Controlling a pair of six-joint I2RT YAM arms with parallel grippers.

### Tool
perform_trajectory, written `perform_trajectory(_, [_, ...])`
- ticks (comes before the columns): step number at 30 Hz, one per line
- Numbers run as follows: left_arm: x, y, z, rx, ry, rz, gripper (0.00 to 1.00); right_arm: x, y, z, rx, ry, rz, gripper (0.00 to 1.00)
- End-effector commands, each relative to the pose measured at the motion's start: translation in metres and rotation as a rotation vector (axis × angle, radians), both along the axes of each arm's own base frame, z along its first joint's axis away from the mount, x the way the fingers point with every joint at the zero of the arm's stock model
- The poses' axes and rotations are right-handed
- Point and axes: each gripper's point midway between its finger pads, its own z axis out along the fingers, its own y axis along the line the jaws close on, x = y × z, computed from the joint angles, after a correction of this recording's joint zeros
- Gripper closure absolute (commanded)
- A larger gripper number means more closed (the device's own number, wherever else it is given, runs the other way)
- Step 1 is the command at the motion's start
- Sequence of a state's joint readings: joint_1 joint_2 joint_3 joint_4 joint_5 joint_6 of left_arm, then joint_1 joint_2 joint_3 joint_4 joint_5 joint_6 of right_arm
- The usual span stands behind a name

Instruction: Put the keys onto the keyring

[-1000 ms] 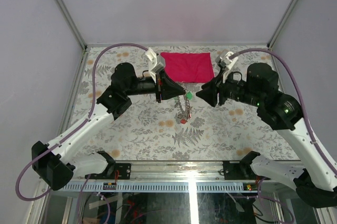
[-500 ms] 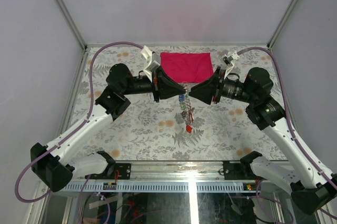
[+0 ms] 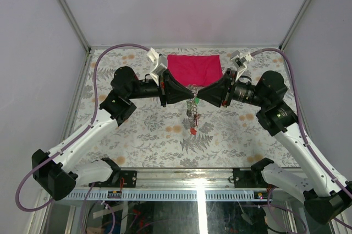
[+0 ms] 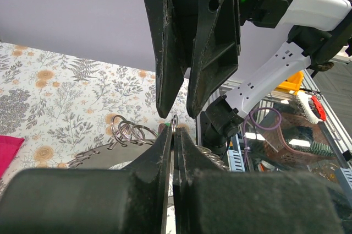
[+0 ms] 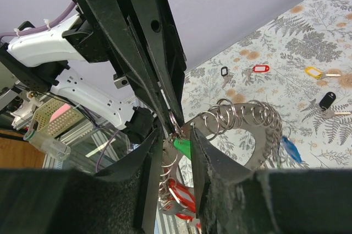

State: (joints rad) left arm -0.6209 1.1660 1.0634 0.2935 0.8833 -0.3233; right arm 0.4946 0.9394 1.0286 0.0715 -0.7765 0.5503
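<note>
My two pincers meet tip to tip above the floral-patterned table (image 3: 137,129), lilac walls all round. My left pincer (image 4: 172,135) is pinched together on the large dark grey metal keyring (image 5: 250,143); my right pincer (image 5: 175,135) is part open. Only my right wrist view shows loose coloured-tag keys (image 5: 313,72) lying on the table

Shiny metal keyring (image 5: 258,140), glossy, seemingly plastic key tags (image 5: 181,147), matt cloth (image 3: 194,70)

Even, bright overhead light, soft faint shadows; overhead view sharp; wrist views blurred on near black fingers (image 4: 165,190), metal rings glinting
</note>
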Motion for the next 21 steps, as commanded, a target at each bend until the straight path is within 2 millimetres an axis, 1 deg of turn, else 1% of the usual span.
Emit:
perform_trajectory(1, [-0.007,0.006,0.032,-0.077,-0.101,-0.006,1.0,-0.005,-0.001,0.016,0.036,-0.058,0.019,0.68])
perform_trajectory(4, [-0.007,0.006,0.032,-0.077,-0.099,-0.003,1.0,-0.004,0.0,0.014,0.033,-0.052,0.021,0.68])
perform_trajectory(7, [-0.006,0.006,0.033,-0.078,-0.1,-0.001,1.0,-0.005,0.0,0.013,0.032,-0.048,0.025,0.72])
perform_trajectory(16, [-0.006,0.005,0.033,-0.077,-0.099,-0.003,1.0,-0.005,0.003,0.004,0.027,-0.021,0.046,0.72])
perform_trajectory(21, [-0.006,0.005,0.033,-0.077,-0.098,-0.002,1.0,-0.005,0.003,0.003,0.033,-0.019,0.046,0.84])
